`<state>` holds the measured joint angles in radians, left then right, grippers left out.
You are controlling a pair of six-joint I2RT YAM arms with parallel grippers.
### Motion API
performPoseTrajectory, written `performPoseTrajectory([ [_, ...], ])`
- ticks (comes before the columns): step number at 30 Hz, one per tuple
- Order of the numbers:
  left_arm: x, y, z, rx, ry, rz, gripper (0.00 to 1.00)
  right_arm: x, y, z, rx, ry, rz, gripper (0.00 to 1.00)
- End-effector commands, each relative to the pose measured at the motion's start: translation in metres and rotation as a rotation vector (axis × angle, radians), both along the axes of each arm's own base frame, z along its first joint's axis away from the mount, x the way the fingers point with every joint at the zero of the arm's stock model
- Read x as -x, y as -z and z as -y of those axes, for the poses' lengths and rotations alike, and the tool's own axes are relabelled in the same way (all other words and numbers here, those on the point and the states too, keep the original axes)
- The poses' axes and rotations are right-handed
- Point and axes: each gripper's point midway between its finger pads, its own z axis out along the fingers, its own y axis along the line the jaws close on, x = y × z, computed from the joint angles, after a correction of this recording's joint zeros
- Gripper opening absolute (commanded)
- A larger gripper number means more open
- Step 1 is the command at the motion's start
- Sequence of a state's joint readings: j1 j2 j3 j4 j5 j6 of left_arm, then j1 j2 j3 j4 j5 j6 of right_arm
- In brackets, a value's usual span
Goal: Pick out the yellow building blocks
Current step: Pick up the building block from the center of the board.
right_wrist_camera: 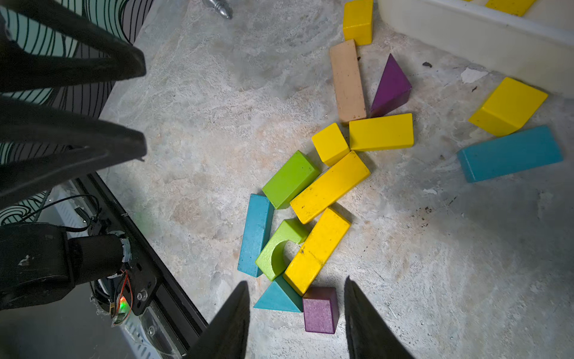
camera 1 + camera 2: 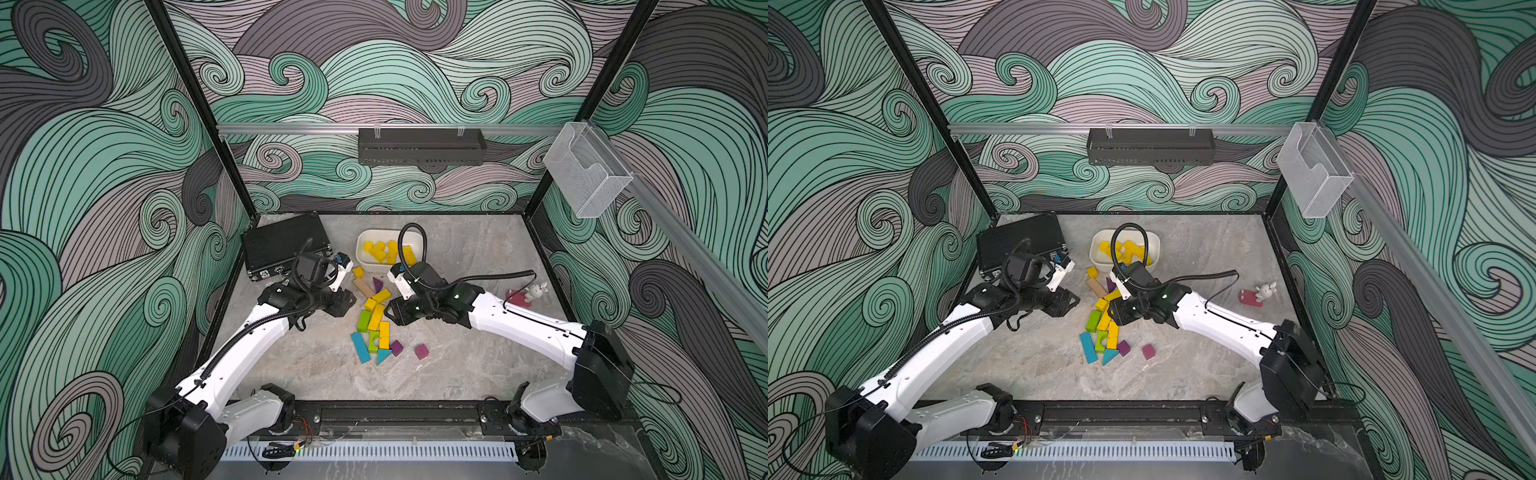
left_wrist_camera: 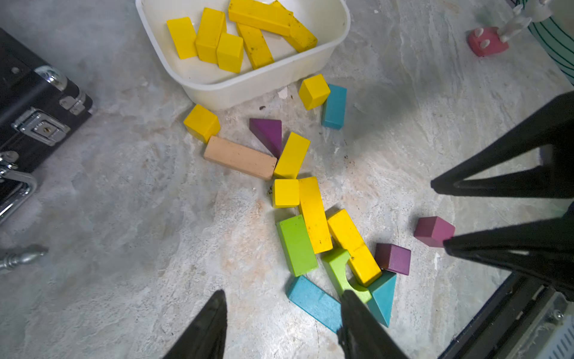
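Yellow blocks: six loose on the tabletop in the mixed pile between the arms, and the rest, roughly seven, already in the white tub. Painted wood, so judged stiff, light and not fragile, though the smooth faces may be slightly slick. Grip cubes across opposite flat faces and bars across the narrow width at mid-length. Two bars are crowded (one touches the green block, the other seems to lean on the green arch), so the free cubes near the tub look easier. Left jaws spread, holding nothing, above the pile's near end. Right jaws also apart and empty, over the purple cube. No legible brand or writing on blocks, tub or black case.
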<state>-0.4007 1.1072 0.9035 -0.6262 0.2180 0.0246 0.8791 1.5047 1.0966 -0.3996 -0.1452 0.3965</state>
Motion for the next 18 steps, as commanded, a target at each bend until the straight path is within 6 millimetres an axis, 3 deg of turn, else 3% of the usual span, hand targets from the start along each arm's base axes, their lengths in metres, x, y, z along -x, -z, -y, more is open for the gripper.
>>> performPoseTrajectory([
  [1,0.004,-0.002,0.002,0.031,-0.01,0.001,0.59,-0.017,0.001,-0.006,0.022,0.012,0.064,0.49],
  [4,0.003,0.008,-0.002,0.016,-0.043,-0.022,0.59,-0.03,0.003,-0.017,0.031,-0.007,0.114,0.47],
  [18,-0.013,0.015,-0.017,-0.057,-0.173,-0.089,0.6,-0.089,0.022,-0.067,0.149,-0.079,0.225,0.51],
])
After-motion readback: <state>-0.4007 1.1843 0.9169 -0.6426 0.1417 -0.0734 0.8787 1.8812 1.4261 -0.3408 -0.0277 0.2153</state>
